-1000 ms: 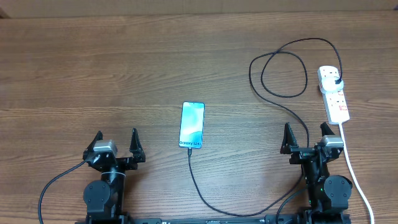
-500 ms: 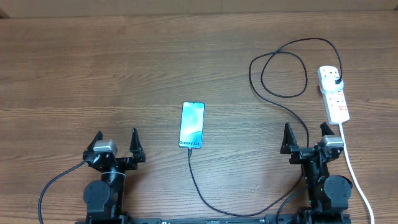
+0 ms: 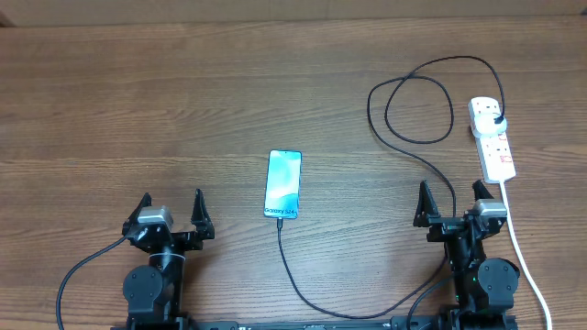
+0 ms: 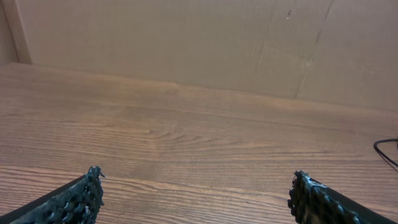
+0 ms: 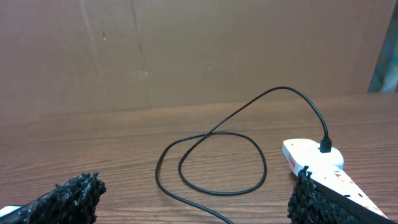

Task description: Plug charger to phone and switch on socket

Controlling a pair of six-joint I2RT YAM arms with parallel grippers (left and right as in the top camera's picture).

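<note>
The phone (image 3: 283,183) lies face up at the table's middle, its blue screen lit. The thin black charger cable (image 3: 410,137) runs from the phone's near end, curves just inside the front edge, then loops at the right to its plug (image 3: 496,121) in the white power strip (image 3: 492,137). The loop (image 5: 211,165) and the strip (image 5: 317,158) also show in the right wrist view. My left gripper (image 3: 171,207) is open and empty at the front left. My right gripper (image 3: 451,196) is open and empty at the front right, near the strip.
The strip's thick white cord (image 3: 525,257) runs down the right side past my right arm. A cardboard wall (image 4: 199,43) stands behind the wooden table (image 3: 138,110).
</note>
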